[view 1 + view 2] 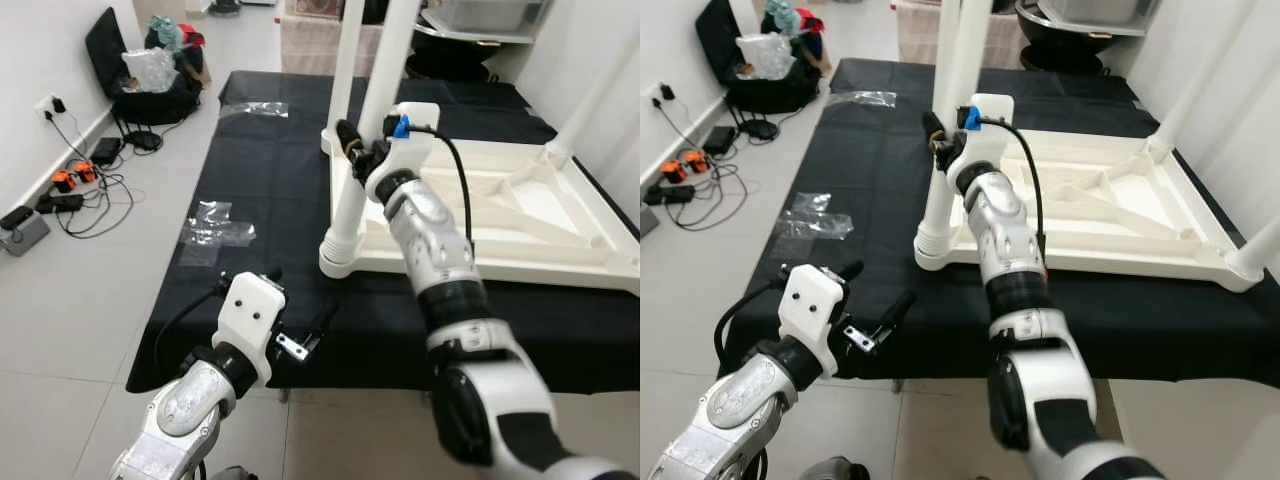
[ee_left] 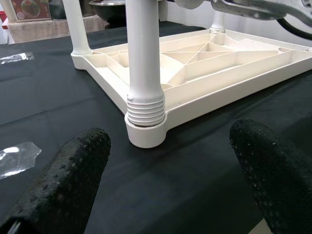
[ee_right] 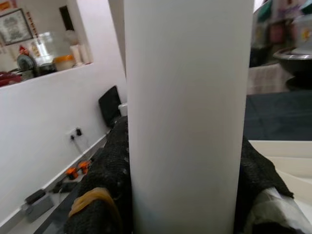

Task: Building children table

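Observation:
A white children's table lies upside down on a black cloth. Its near-left leg stands upright in the corner socket, with threaded rings showing at its base. My right gripper is shut on this leg about halfway up, and its black fingers press on both sides of the white tube. My left gripper hovers open at the cloth's near edge, a little in front of the leg's socket, with its fingertips wide apart and holding nothing.
Other legs stand at the far-left corner and the right corners. Clear plastic wrappers lie on the cloth to the left. Cables and power strips and a black bag sit on the floor by the left wall.

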Robot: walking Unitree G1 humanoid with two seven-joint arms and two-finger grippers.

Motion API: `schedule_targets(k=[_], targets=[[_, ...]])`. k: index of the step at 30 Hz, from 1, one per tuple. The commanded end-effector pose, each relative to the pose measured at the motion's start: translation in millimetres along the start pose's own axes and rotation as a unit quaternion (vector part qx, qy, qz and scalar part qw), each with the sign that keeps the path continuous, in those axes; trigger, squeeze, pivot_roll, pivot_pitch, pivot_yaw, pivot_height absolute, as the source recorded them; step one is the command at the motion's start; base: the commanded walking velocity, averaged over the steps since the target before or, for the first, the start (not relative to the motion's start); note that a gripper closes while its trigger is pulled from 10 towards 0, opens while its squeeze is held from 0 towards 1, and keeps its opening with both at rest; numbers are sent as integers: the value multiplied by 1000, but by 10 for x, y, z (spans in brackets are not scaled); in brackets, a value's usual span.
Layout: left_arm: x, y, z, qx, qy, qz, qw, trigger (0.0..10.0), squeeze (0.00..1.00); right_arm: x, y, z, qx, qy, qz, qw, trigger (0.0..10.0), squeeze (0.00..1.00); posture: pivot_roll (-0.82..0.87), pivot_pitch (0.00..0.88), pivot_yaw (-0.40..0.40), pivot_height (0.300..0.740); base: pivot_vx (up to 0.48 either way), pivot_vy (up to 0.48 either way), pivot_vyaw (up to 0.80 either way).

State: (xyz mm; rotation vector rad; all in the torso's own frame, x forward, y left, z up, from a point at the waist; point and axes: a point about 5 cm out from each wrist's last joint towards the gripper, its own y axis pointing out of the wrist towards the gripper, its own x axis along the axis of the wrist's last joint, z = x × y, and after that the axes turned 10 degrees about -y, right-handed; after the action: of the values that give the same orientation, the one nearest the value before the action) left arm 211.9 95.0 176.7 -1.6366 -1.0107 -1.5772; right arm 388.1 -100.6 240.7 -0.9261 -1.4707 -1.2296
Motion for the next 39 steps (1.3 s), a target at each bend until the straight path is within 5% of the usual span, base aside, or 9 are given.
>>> schedule_targets(k=[1,9,18,25,30,34,39], targets=[[-22,7,15,4,1,3,1000,10000,0,-92,-82,-80,-21,-25,9,999,0,0,80,72,-82,740,0,0,0],[-13,14,42,8,4,1,1000,10000,0,-47,-297,58,55,6,-76,996,0,0,73,79,-78,740,0,0,0],[-1,21,60,10,6,-1,1000,10000,0,-116,-378,140,114,17,-73,991,0,0,74,83,-77,740,0,0,0],[-5,15,63,10,7,1,1000,10000,0,-52,-315,280,218,34,-85,972,0,0,75,89,-80,740,0,0,0],[2,7,75,10,9,1,1000,10000,0,10,-223,355,339,42,-77,937,0,0,79,99,-88,740,0,0,0],[8,2,77,11,9,1,1000,10000,0,26,-224,373,360,41,-80,929,0,0,84,107,-91,740,0,0,0],[26,-26,99,17,14,1,1000,10000,0,76,-252,426,435,32,-98,894,0,0,92,120,-94,740,0,0,0]])
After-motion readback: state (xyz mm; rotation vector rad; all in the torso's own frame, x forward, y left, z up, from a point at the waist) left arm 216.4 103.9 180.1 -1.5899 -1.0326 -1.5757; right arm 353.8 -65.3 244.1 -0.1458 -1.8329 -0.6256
